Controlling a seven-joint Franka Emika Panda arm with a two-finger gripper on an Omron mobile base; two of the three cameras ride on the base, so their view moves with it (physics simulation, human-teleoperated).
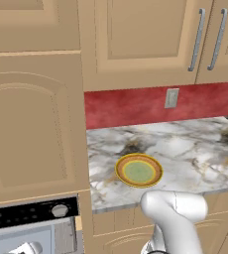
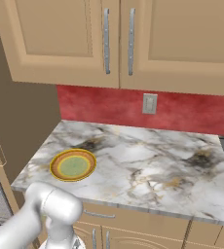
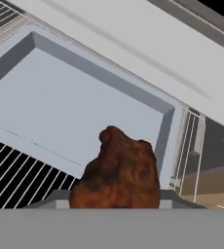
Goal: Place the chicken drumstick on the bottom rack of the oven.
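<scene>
The chicken drumstick [image 3: 116,172] is held clamped in the gripper [image 3: 115,204] inside the oven [image 1: 34,225], above a wire rack [image 3: 24,177]; lowering onto the bottom rack and release are judged next.

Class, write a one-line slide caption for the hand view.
Gripper holding the chicken drumstick above the oven rack.

You see one drumstick [image 3: 118,172], one plate [image 1: 139,170], one oven [image 1: 31,223] with one knob [image 1: 59,210], one wall outlet [image 1: 171,98], several cabinet handles [image 1: 197,39].
</scene>
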